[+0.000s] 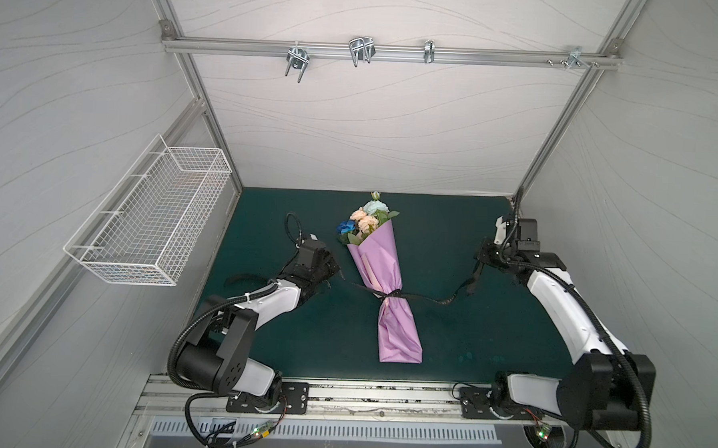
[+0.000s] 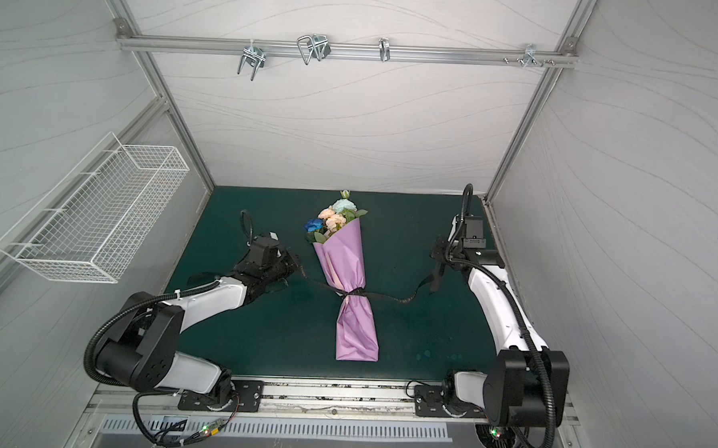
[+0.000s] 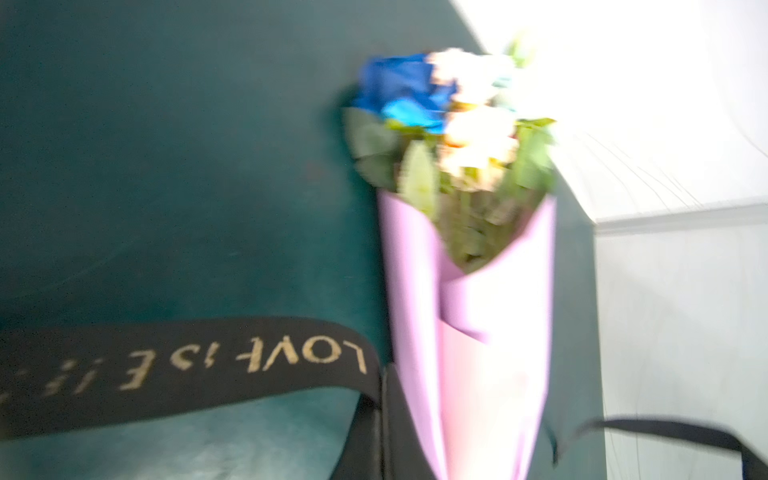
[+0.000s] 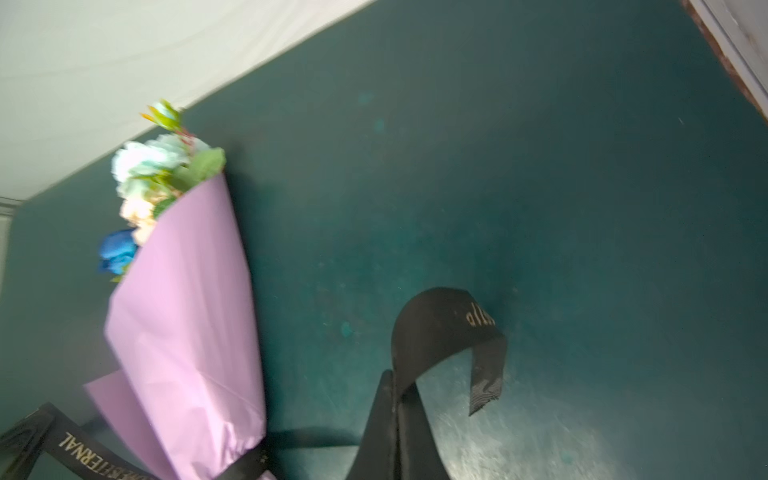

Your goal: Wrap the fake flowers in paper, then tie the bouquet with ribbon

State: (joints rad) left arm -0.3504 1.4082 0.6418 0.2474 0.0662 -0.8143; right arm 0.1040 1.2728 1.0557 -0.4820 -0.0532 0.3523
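**Ribbon cinched at the wrap's waist, both ends pinched, crossing to be drawn tight**

Position: the bouquet of fake flowers (image 1: pixel 368 221) lies mid-way across the green mat (image 1: pixel 468 346). Its blooms point toward the back wall and its stems are inside the lilac paper (image 1: pixel 382 267). The black ribbon (image 1: pixel 425 297) crosses the paper at its narrow waist and gathers it there.

Grippers: the left gripper (image 1: pixel 335 272) sits just beside the wrap, pressed together on the ribbon's left run. The left wrist view shows the lettered ribbon (image 3: pixel 208 361) entering the jaws. The right gripper (image 1: pixel 481 261) is well apart on the other side and pinches the far end. The loose tail curls out past its fingers (image 4: pixel 390 419).

Step in hand (judgement): tightening the crossing.
- Pull the two ends outward in opposite directions, level and low to the mat, with matched force. That way the bouquet should neither slide nor roll.
- The right run sags in a wave on the mat, so slack probably needs taking up on that side first.
- Pulling upward risks lifting the wrap or creasing the paper.

Not resolved:
- Whether the waist holds a true knot or only a single crossing cannot be told.
- The lower stems are hidden by the paper.
- The left fingertips are covered by the wrist in both top views.
- The left wrist view is motion-blurred.
- A dark strip behind the left arm may be ribbon tail, but this is uncertain.
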